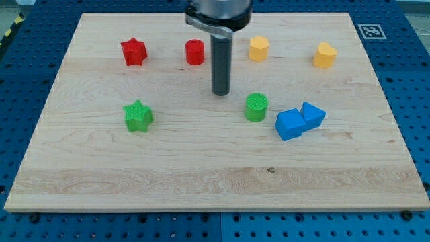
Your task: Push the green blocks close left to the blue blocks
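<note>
A green round block (256, 107) stands right of the board's middle, a short gap left of two touching blue blocks: a blue cube (290, 124) and a smaller blue block (312, 115) at its upper right. A green star block (138, 116) lies far to the view's left. My tip (221, 93) rests on the board up and to the left of the green round block, apart from it.
A red star block (134, 52) and a red round block (195, 52) lie near the view's top left. Two yellow blocks (259, 48) (324, 55) lie at the top right. The wooden board (215, 181) sits on a blue pegboard.
</note>
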You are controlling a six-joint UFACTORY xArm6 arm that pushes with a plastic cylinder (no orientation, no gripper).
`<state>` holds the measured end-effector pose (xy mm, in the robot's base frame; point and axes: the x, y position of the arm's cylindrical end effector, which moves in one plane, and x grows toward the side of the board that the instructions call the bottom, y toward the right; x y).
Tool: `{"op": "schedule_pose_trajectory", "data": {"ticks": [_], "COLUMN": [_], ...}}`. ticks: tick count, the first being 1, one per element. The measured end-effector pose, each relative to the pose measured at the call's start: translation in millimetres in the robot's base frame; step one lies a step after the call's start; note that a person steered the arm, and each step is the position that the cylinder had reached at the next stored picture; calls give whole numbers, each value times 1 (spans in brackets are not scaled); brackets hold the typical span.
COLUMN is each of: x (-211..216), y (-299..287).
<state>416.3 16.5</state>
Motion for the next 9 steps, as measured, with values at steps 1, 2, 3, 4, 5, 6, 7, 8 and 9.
{"op": "schedule_pose_trajectory", "data": {"ticks": [1,2,3,4,5,6,7,8,9], "x": [-1,12,30,33,37,42,39,23,23], "y": [28,38,38,38,46,48,47,-4,-102]}}
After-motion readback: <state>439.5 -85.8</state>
